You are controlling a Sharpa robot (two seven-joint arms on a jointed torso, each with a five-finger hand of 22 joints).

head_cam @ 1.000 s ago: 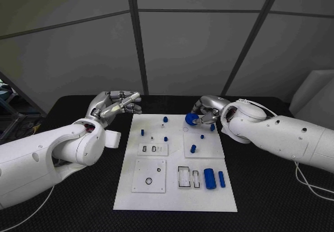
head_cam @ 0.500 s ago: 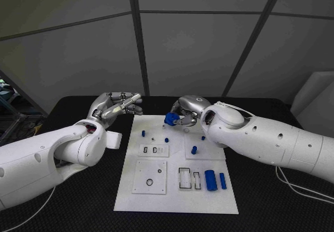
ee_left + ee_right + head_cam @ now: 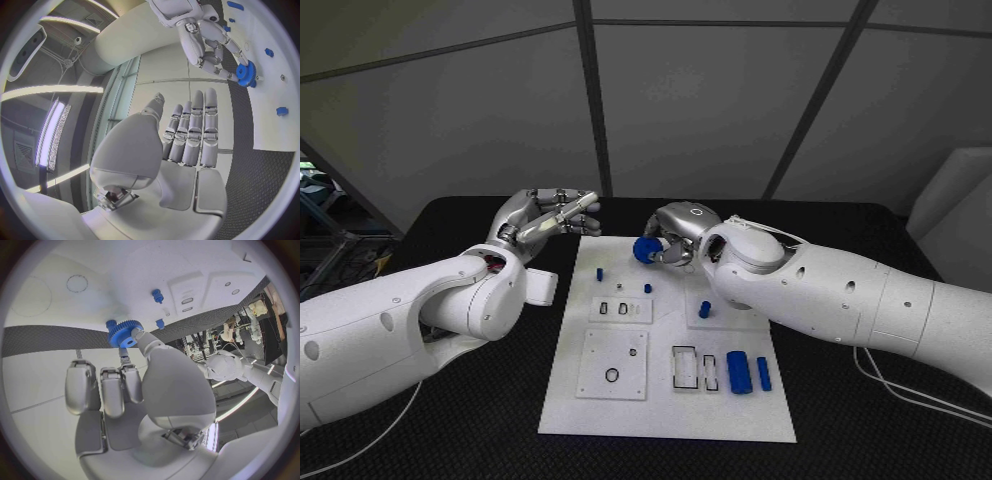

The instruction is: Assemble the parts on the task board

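Note:
My right hand (image 3: 675, 238) pinches a blue gear (image 3: 646, 250) just above the far end of the white task board (image 3: 668, 410). In the right wrist view the gear (image 3: 124, 334) sits at the fingertips of that hand (image 3: 119, 390), over the board (image 3: 56, 310), near two small blue pegs (image 3: 157, 295). My left hand (image 3: 548, 220) is raised off the board's far left corner with its fingers straight, holding nothing. The left wrist view shows this hand (image 3: 187, 137) with the right hand (image 3: 209, 42) and the gear (image 3: 245, 75) beyond it.
Small blue pegs (image 3: 600, 273) stand in the board's far half. Two blue cylinders (image 3: 737, 371) lie at its near right beside white slots (image 3: 682, 368). A black ring (image 3: 612, 375) lies on a plate at the near left. Black table (image 3: 877, 420) surrounds the board.
My right hand has carried the blue gear leftward along the board's far end, from its right side to about its middle. The left hand has stayed in place.

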